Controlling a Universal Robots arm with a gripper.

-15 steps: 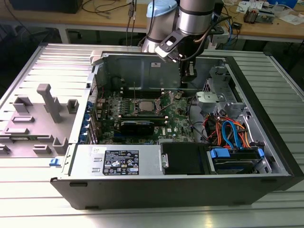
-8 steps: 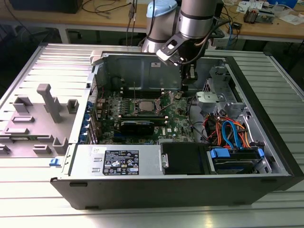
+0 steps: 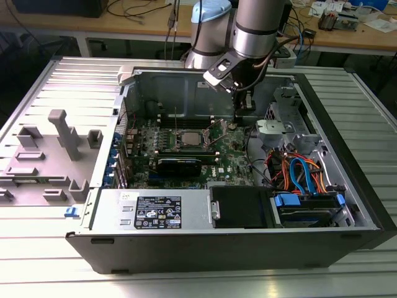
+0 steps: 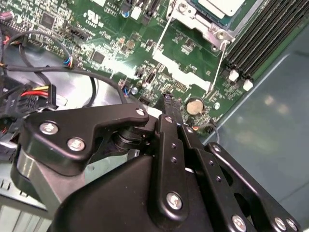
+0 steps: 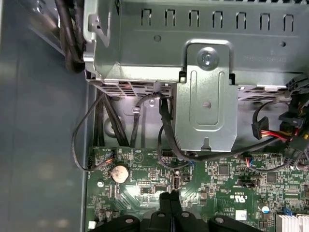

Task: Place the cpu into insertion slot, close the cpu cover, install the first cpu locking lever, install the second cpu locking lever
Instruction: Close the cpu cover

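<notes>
In the open computer case, the cpu lies flat in the insertion slot on the green board. In the second wrist view the cpu shows its silver top, with the cpu cover standing open beside it. Two thin wire locking levers stick out from the socket, and in the exterior view they stand raised. My gripper hangs above the board, to the exterior view's right of the socket. In both wrist views it is shut and holds nothing.
Black memory slots run beside the socket. A coin battery sits near the fingertips. A metal drive cage and bundled cables fill the case on the exterior view's right. The power supply is at the front, and grey plastic fixtures stand outside the case.
</notes>
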